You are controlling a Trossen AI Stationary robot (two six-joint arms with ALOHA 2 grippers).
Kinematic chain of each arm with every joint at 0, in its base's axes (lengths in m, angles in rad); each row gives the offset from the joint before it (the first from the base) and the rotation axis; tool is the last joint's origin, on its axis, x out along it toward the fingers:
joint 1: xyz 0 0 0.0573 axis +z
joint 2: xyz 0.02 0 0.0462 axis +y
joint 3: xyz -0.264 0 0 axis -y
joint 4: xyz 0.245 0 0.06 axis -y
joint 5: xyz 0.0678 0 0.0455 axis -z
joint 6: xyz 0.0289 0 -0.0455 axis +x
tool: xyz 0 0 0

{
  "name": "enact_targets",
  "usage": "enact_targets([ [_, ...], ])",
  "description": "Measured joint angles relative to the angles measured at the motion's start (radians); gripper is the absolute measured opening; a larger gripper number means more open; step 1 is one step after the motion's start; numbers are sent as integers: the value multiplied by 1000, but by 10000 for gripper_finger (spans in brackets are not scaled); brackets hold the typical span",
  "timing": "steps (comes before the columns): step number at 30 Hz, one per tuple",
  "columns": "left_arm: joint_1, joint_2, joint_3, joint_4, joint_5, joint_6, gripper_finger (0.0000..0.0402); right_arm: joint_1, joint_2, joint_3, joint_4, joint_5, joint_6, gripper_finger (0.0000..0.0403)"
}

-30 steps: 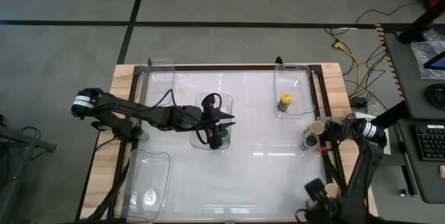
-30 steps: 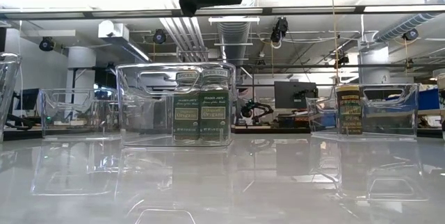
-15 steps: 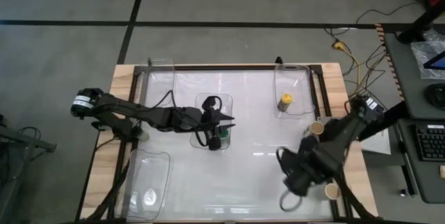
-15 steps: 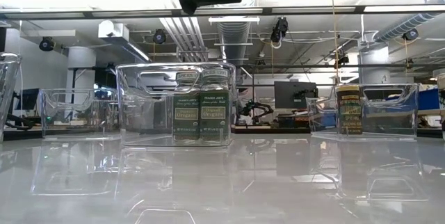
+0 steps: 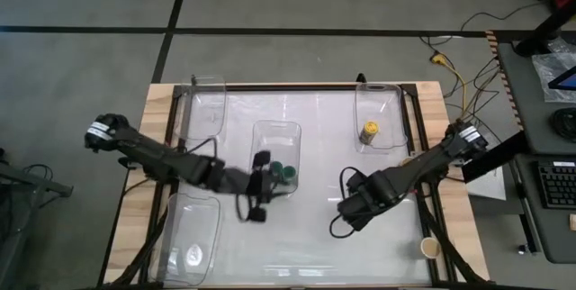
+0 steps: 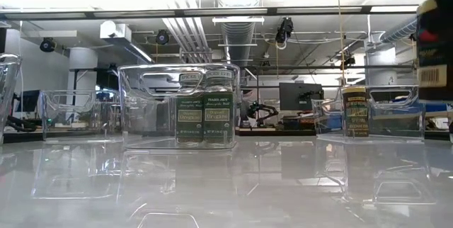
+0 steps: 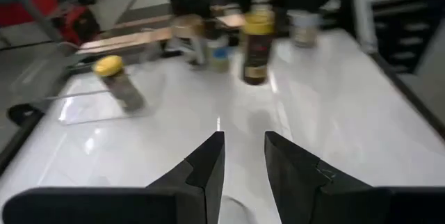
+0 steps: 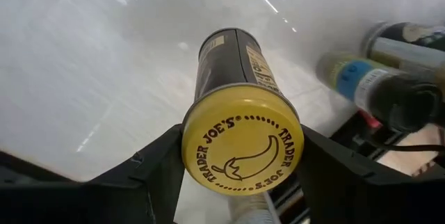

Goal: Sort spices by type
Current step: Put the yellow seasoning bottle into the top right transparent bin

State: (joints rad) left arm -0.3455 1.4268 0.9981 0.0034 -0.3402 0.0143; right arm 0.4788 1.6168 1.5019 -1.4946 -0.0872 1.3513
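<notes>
My left pincer (image 5: pixel 256 202) was hanging right over the middle bin (image 5: pixel 274 130) a second ago. Now it has pulled back toward 7 o'clock of that bin. Its two fingers sit close together, with only a thin gap, and they hold nothing. The two green-lid jars (image 5: pixel 283 173) stand side by side in the middle bin, so I think the green pair is done. My right arm has moved a lot too. It was out at the worktop's (image 5: pixel 315 236) 5 o'clock corner, where a loose jar waits, and now it has swung in over the worktop, at about 4 o'clock from the middle. The right pincer (image 5: pixel 346 211) is squeezing a yellow-lid jar (image 8: pixel 240 147) by its sides, and the jar is lifted off the worktop. The other yellow jar (image 5: pixel 369 131) already stands in the bin (image 5: pixel 378 92) at about 1 o'clock. So I think the next job is to carry my jar up there, get it over the clear wall, and set it down beside its twin. One tan-lid jar (image 5: pixel 429 248) waits at the 5 o'clock corner.
</notes>
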Motion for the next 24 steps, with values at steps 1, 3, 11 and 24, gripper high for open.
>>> enact_targets([
  [1, -35, -9, 0, -20, -19, -3, 88, -4, 8, -5, 16, -2, 8, 225],
  [3, -106, -27, 0, -60, -45, -4, 88, -9, 25, -13, 60, -8, 14, 225],
  [11, -295, -87, -4, -160, -55, -46, 88, -10, 95, -28, 197, -30, 154, 228],
  [24, -455, -108, -4, -178, -129, -146, 88, -10, 113, -28, 219, -40, 355, 230],
])
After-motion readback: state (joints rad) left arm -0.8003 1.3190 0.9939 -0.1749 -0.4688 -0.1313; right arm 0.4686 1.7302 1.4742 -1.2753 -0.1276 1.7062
